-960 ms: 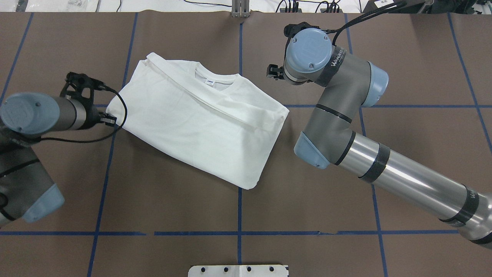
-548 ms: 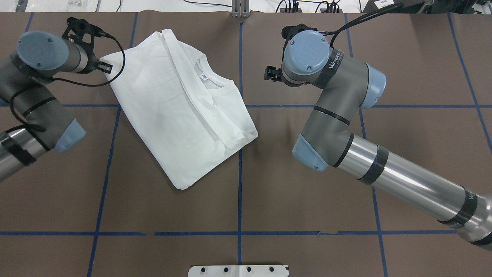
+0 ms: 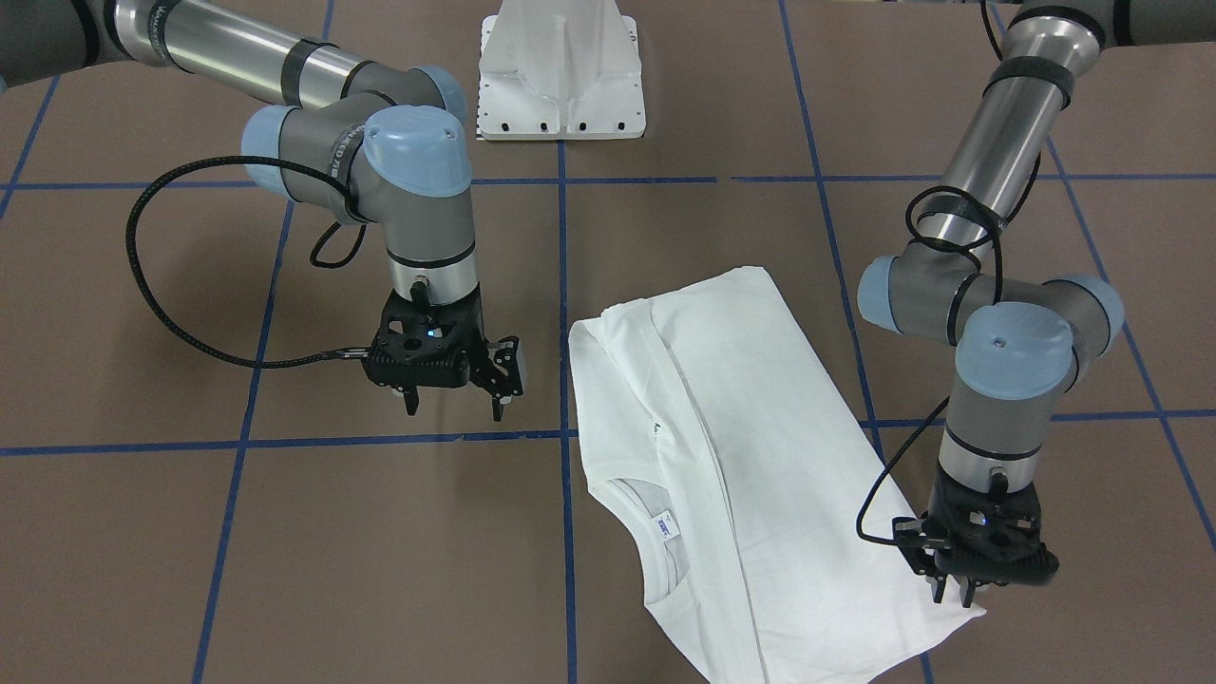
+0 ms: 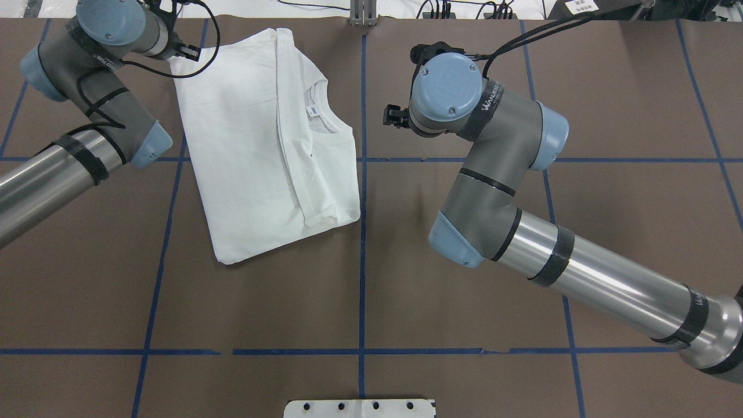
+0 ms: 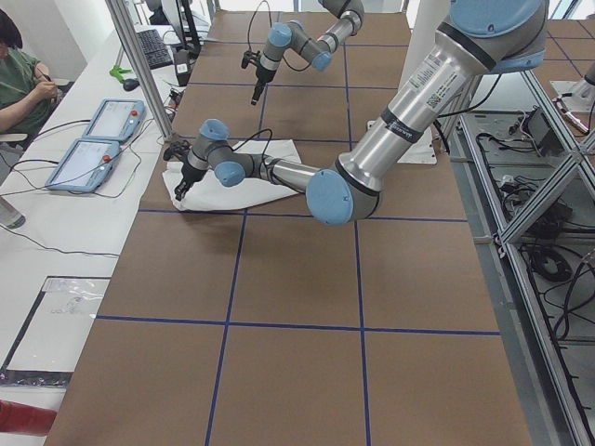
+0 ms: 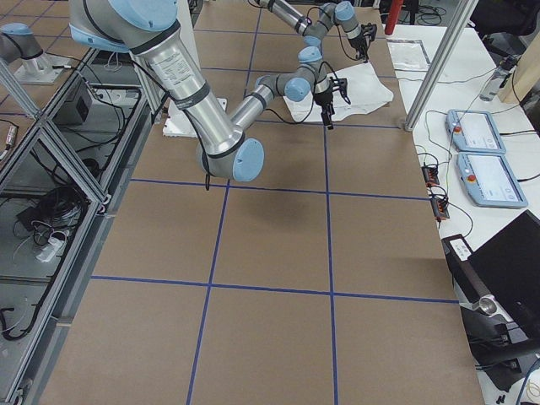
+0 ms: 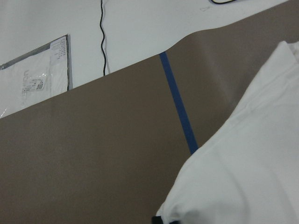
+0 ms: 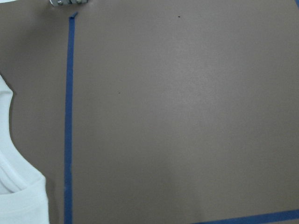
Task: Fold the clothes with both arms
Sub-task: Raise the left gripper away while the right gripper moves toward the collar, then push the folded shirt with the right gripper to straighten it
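At the far left of the overhead view you have the grey-and-silver left arm (image 4: 93, 81). Its black two-fingered left gripper (image 3: 953, 597) is at the far left corner of the white cotton T-shirt (image 4: 261, 145). From across the table, its fingers (image 3: 966, 594) are drawn close together right on that corner. The left wrist camera shows fabric bunched against a dark fingertip at the frame's bottom edge. It looks pinched on the cloth, though the contact itself is mostly cut off.

That same camera shows a clear-bagged printed sheet (image 7: 37, 79) on the white surface beyond the table's edge, its print too small to read.

The shirt lies folded into a long slab on the brown table covering (image 4: 261, 307), just left of the centre blue tape line (image 4: 362, 278), with its neck opening facing right. Its small white neck label (image 4: 312, 111) carries a blue mark you cannot read at this size.

At bottom centre, the white metal pedestal (image 4: 360, 408) is cut off by the frame.

To the right of the tape line, the black right gripper (image 3: 454, 407) hangs over bare table, near the shirt's collar side but apart from it. Its fingers are spread wide with nothing between them, and from overhead the wrist's blue cap hides most of it.

A black band (image 4: 486, 104) on the grey-and-silver right arm (image 4: 592, 273) bears white capital lettering, not clear enough to read.
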Robot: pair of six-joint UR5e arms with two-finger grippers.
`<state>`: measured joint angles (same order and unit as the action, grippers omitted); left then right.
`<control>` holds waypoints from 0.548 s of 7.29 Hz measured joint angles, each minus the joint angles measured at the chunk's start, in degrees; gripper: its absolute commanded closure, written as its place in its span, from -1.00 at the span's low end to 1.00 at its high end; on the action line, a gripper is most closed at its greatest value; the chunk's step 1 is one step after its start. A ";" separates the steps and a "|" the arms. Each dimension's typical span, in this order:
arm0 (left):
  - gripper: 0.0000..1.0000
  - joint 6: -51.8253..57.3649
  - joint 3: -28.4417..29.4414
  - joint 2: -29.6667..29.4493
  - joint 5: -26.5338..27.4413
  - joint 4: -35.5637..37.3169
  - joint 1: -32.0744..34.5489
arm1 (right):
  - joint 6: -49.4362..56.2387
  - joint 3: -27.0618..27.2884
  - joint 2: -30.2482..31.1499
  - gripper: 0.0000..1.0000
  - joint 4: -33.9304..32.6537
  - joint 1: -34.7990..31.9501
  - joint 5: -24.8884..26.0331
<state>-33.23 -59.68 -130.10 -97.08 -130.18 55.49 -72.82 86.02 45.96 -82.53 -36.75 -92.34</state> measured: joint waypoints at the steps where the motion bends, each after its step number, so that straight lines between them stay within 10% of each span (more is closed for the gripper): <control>1: -1.00 0.23 -2.74 2.08 -3.72 -1.16 0.54 | -3.84 -0.59 -1.36 -0.85 -0.03 1.20 1.42; 4: -1.00 -0.06 -11.66 8.23 -8.89 -1.73 1.70 | -14.48 -15.90 -10.73 -0.53 8.63 4.80 8.58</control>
<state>-33.29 -71.34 -121.86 -105.97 -131.91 57.19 -87.29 70.12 35.22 -73.90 -31.95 -83.75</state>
